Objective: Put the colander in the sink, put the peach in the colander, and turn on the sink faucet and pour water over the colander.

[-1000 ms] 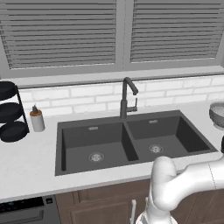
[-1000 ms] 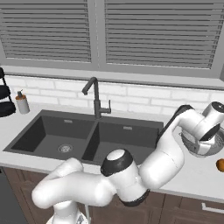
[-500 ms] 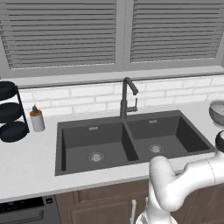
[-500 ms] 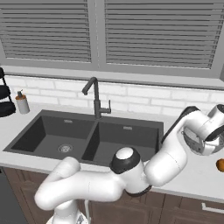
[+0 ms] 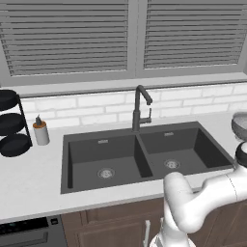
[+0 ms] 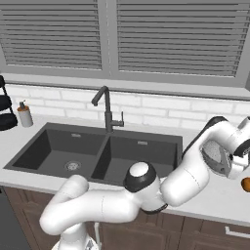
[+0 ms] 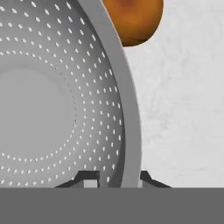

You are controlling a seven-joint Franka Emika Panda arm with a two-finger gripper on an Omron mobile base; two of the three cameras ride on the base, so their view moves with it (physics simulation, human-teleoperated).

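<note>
The colander [image 7: 52, 109] is a silver perforated bowl standing on the white counter to the right of the sink [image 5: 65, 164]. My gripper [image 7: 118, 179] is shut on its rim, one fingertip [image 7: 89, 179] inside the bowl and the other outside. The orange peach [image 7: 133, 19] lies on the counter just beyond the colander's rim. In the right base view the colander [image 6: 215, 156] shows under my hand, and the peach [image 6: 246, 184] sits at the right edge. The colander [image 5: 240, 126] also shows at the right edge of the left base view. The sink faucet [image 5: 140, 108] stands behind the basin divider, with no water running.
Black stacked racks [image 5: 12, 123] and an orange-capped soap bottle [image 5: 41, 132] stand on the counter left of the sink. A tiled wall and shuttered window run behind. White counter [image 7: 183, 109] lies bare beside the colander.
The gripper's jaws have closed onto the colander's rim. The arm has reached a little further right over the counter. The colander has tipped and shifted a little; the peach has stayed in place.
</note>
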